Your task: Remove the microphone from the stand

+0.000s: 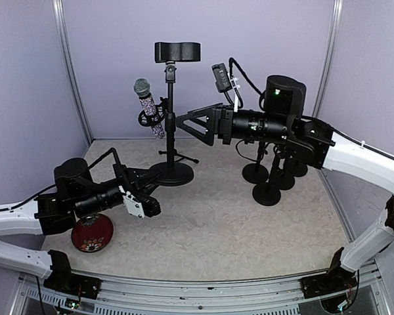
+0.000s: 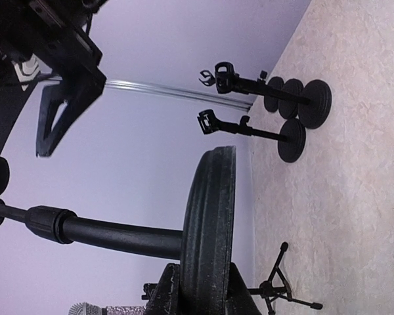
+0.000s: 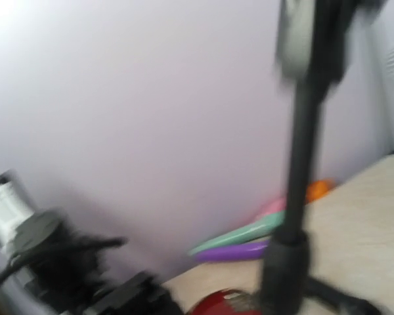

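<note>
Microphone [image 1: 147,105] sits clipped on stand [image 1: 170,141], head up. Left fingers [image 2: 165,294] clamp another stand's base [image 2: 207,216]. Right fingers [image 1: 197,113] just beside stand; spread unclear. Pin base, grip held stand's pole, lower its top.

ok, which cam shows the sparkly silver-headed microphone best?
Top external: the whole sparkly microphone shows, tilted in its clip on the black stand. Left wrist catches only its mesh head and part of its handle at the bottom edge. Right wrist is blurred; can't find it.

The microphone [image 1: 146,100] has a silver head and a sparkly handle. Its stand [image 1: 170,141] is black. Left of the stand, a red plate [image 1: 92,233] shows a small pattern. The counter [image 1: 217,223] is speckled beige.
</note>
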`<act>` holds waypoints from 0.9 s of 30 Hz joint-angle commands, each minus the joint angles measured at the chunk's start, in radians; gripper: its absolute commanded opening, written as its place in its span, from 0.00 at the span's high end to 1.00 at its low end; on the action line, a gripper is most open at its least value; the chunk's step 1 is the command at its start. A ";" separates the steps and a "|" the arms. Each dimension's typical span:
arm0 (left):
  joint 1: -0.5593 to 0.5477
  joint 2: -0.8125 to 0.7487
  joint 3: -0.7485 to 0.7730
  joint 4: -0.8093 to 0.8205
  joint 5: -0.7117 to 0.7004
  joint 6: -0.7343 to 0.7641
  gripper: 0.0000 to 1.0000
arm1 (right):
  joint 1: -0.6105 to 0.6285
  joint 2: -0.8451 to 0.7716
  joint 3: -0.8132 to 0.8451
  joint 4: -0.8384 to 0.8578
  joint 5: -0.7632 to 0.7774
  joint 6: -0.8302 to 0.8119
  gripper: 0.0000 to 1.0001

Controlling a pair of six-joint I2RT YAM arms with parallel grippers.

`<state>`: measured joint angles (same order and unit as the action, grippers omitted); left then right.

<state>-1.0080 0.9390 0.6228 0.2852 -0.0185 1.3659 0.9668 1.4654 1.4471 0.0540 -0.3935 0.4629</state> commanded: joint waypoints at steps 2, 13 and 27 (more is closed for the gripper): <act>0.011 0.002 -0.003 0.138 -0.053 0.071 1.00 | 0.027 -0.065 -0.076 -0.067 0.328 0.028 0.13; 0.011 0.005 -0.008 0.131 -0.046 0.111 1.00 | 0.087 0.056 0.003 -0.057 0.338 0.008 0.25; 0.019 -0.018 -0.041 0.078 -0.025 0.164 1.00 | 0.133 0.185 0.036 0.094 0.416 -0.068 0.73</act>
<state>-0.9981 0.9585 0.5838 0.2890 -0.0597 1.5009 1.0840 1.6245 1.4494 0.0818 -0.0154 0.4198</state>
